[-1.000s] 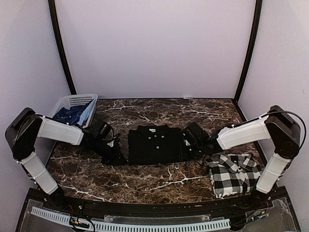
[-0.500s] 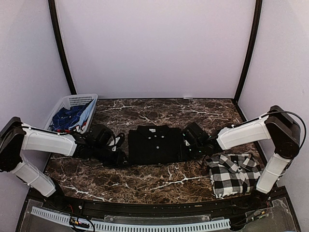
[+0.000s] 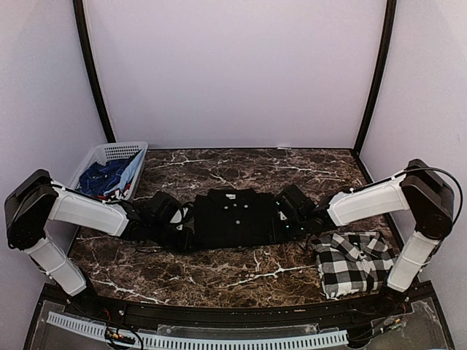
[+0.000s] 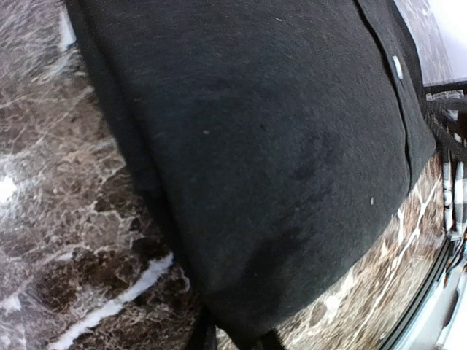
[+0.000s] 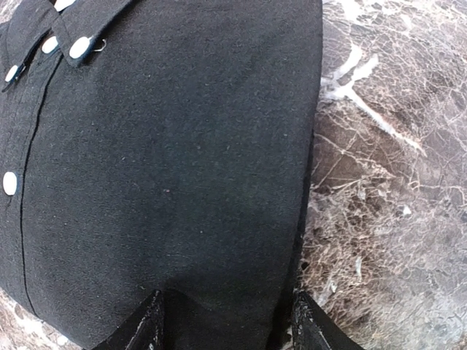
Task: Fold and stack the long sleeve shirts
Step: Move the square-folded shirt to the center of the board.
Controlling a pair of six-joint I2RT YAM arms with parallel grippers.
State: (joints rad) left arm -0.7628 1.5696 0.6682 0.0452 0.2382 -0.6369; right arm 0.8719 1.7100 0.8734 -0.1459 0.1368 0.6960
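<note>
Left gripper [image 4: 237, 338] seemingly pinches the black shirt [image 4: 277, 146] edge.

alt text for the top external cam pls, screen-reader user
A folded black shirt lies centred on the dark marble table, with the left tool at its left edge and the right tool at its right edge. A black-and-white checked shirt lies at the near right, and a white lattice basket with blue cloth sits at the far left.
</note>
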